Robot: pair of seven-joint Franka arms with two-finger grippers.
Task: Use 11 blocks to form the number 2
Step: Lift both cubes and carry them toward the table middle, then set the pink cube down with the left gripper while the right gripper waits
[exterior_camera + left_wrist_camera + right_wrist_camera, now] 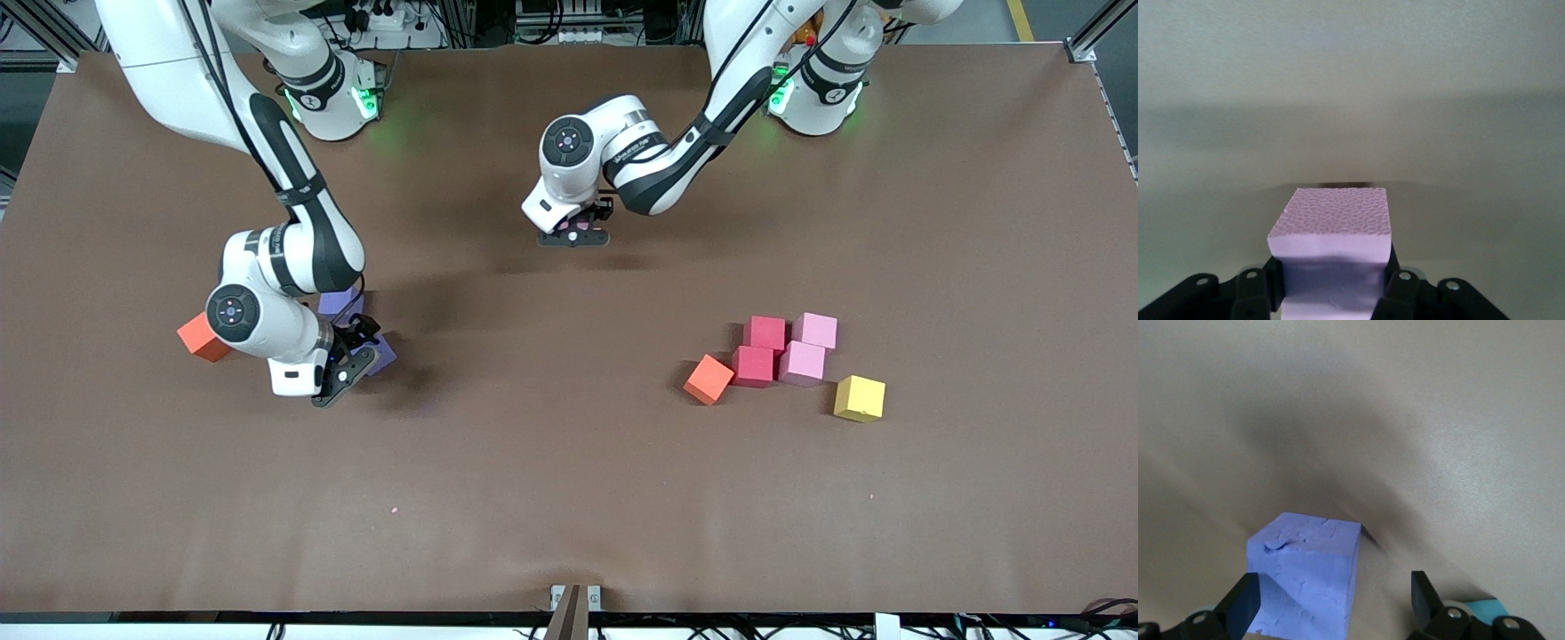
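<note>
**Two arms gathering foam cubes for a digit 2**

Here, the left gripper (576,229) is hanging over bare table near the middle, clenched on a pink cube (1331,257); in the left wrist view the fingers (1397,287) are pressing two opposite faces, and the foam looks soft and light. The right gripper (348,366) is sitting low with its jaws spread wide around a purple cube (1305,577), not yet squeezing it. A second purple cube (338,303) is lying at about 12 o'clock from it, and an orange cube (204,338) at 9 o'clock, partly hidden by the wrist.

Toward the left arm's end of the table, two red cubes (757,348) and two pink ones (809,348) are sitting in a tight cluster. Another orange cube (709,379) is sitting at 8 o'clock from them and a yellow cube (860,397) at 4 o'clock.

No digit is taking shape yet. These cubes should be gripped gently on flat opposite faces, mid-height, since corners would probably crush or slip.
</note>
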